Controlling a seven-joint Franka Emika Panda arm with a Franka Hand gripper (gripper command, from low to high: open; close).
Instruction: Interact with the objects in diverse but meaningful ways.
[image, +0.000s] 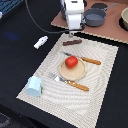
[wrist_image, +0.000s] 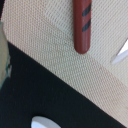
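My gripper (image: 74, 34) hangs just above the dark brown sausage (image: 72, 43), which lies on the woven placemat (image: 102, 75); nothing shows between its small, blurred fingers. The wrist view shows the sausage (wrist_image: 82, 25) close up on the mat. A round red tomato (image: 71, 62) rests on a beige plate (image: 75, 74) at the mat's middle. A light blue cup (image: 34, 86) stands at the mat's near corner on the exterior view's left. A white elongated piece (image: 41, 42) lies on the black table beside the mat; a white shape (wrist_image: 45, 123) on black in the wrist view may be it.
An orange-handled knife (image: 86, 60) and fork (image: 71, 83) flank the plate. A grey pot (image: 95, 18) sits on a brown board (image: 107, 31) behind the mat, with a bowl (image: 125, 18) at the exterior view's far right. A cable trails across the black table (image: 15, 55).
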